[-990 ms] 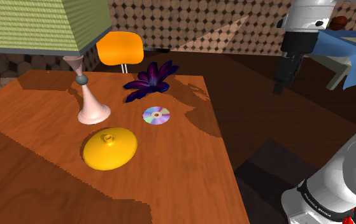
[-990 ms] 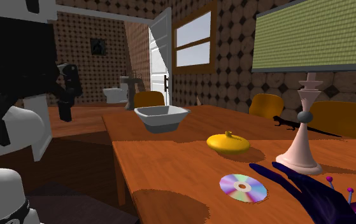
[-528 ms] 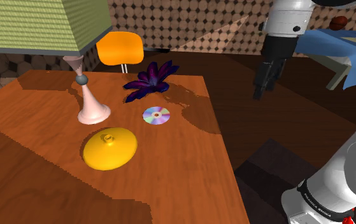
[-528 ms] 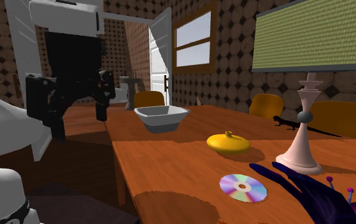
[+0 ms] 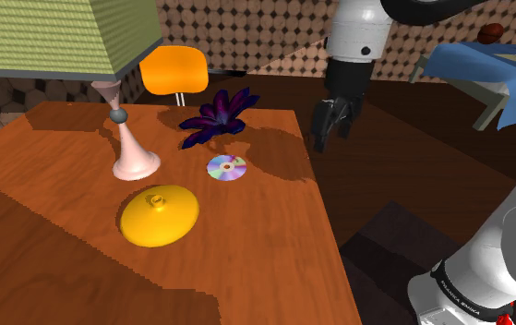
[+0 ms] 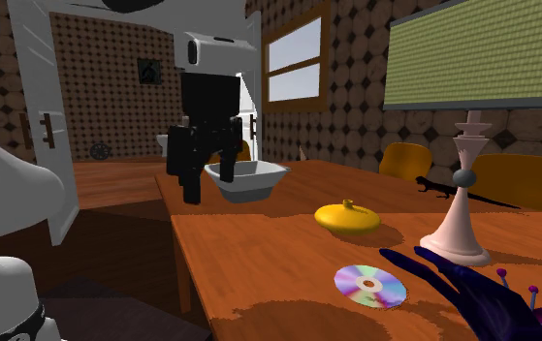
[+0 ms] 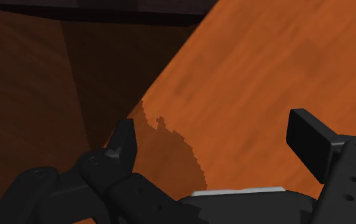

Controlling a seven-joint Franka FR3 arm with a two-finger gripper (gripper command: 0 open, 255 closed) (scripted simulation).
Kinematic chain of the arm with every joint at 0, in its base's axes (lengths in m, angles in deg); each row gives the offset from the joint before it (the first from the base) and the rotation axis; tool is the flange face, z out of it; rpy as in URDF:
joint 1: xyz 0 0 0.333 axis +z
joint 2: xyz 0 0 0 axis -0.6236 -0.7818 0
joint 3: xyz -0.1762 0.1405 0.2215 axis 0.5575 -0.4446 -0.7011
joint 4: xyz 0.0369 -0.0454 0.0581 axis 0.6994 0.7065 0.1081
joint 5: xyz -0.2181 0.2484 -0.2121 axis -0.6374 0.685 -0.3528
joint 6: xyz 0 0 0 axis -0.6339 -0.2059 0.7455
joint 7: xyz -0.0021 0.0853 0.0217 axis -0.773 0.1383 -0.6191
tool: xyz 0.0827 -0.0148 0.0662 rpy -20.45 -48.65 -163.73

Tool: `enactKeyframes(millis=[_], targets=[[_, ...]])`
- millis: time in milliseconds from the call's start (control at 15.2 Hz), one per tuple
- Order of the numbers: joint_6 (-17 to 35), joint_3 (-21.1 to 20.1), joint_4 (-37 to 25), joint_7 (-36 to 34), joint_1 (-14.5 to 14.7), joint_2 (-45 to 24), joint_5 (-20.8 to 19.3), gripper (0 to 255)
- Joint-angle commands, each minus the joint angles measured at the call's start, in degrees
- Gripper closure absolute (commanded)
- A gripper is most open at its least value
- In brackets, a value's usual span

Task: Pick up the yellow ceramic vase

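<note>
The yellow vase [image 5: 159, 215] is a flat, squat shape with a small neck, lying on the wooden table [image 5: 246, 240] near the front in the shoulder view. It also sits mid-table as the vase [image 6: 347, 217] in the second exterior view. My black gripper [image 5: 330, 129] hangs open in the air over the table's right edge in the shoulder view, well off from the vase. From the other side the gripper [image 6: 208, 174] hovers at the table's left edge. In the wrist view the fingers [image 7: 124, 143] stand apart above the table edge [image 7: 170, 83], nothing between them.
A pink lamp [image 5: 134, 155] with a green shade, a shiny disc [image 5: 226, 167] and a dark purple plant [image 5: 217, 115] stand beyond the vase. A white bowl [image 6: 245, 179] sits at the table's far end. An orange chair [image 5: 174, 70] stands behind the table.
The arm has swung toward the shoulder view's left and down, from beside the table to over its right edge. The fingers stay apart. Nothing on the table moved.
</note>
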Motion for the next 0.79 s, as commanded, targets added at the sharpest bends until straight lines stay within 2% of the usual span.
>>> enactKeyframes(millis=[0, 396, 726], targets=[[2.03, -2.06, -0.95, -2.17, 0.67, -2.03, 0.46, 0], [7.15, -8.15, -8.26, -9.25, 2.00, -12.02, -0.62, 0], [10.09, -12.72, -16.19, -15.93, 3.06, -21.49, -4.25, 0]])
